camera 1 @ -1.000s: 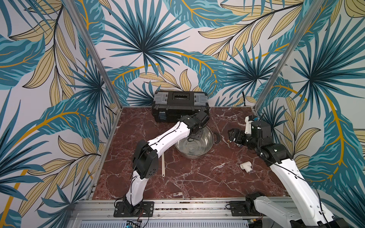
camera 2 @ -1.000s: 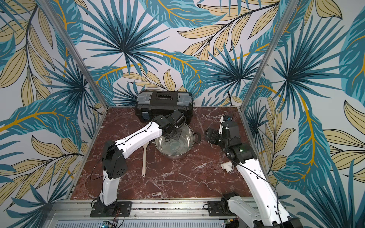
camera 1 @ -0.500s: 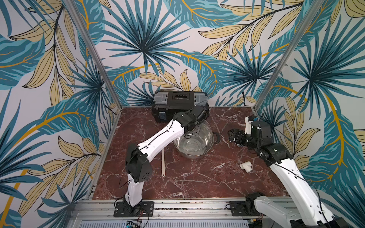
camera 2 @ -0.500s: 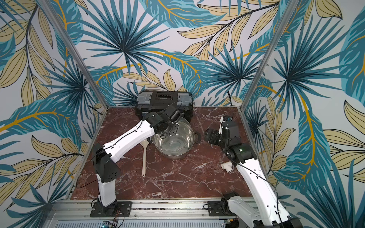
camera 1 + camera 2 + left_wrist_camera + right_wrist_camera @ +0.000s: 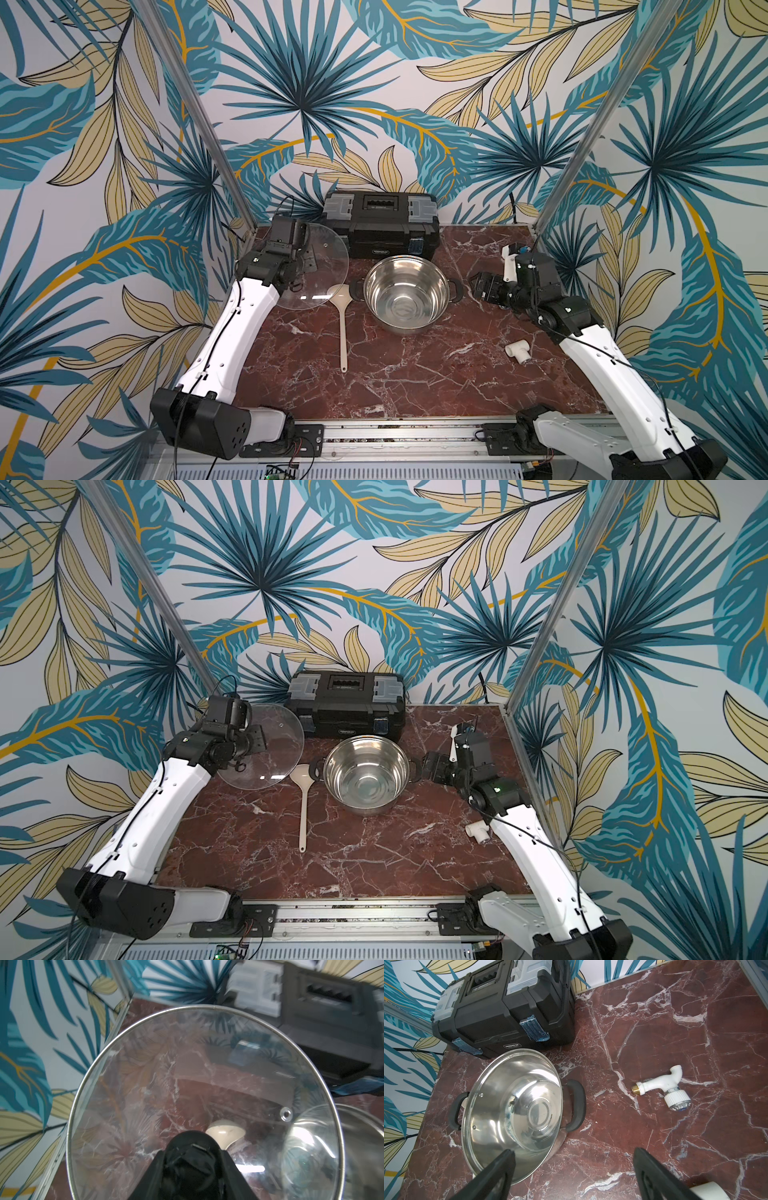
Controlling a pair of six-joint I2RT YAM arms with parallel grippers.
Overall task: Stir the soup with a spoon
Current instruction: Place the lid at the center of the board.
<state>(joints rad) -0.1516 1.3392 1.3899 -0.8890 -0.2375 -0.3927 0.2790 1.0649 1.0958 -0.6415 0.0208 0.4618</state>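
Ladle (image 5: 342,320) lies beside the uncovered pot (image 5: 405,324), toward the table's (image 5: 415,374) left edge, in a top view. Left wrist view: left fingers (image 5: 145,1186) clench the glass lid's (image 5: 187,1064) knob (image 5: 192,1142). Right wrist view: right fingers (image 5: 496,1169) spread, empty. Uncovering seems the step in hand; next, park lid, grasp ladle.

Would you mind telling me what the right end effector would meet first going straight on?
Most likely the black loop handle on the round stainless-steel pot, just ahead of the open right end effector; depth is unclear.
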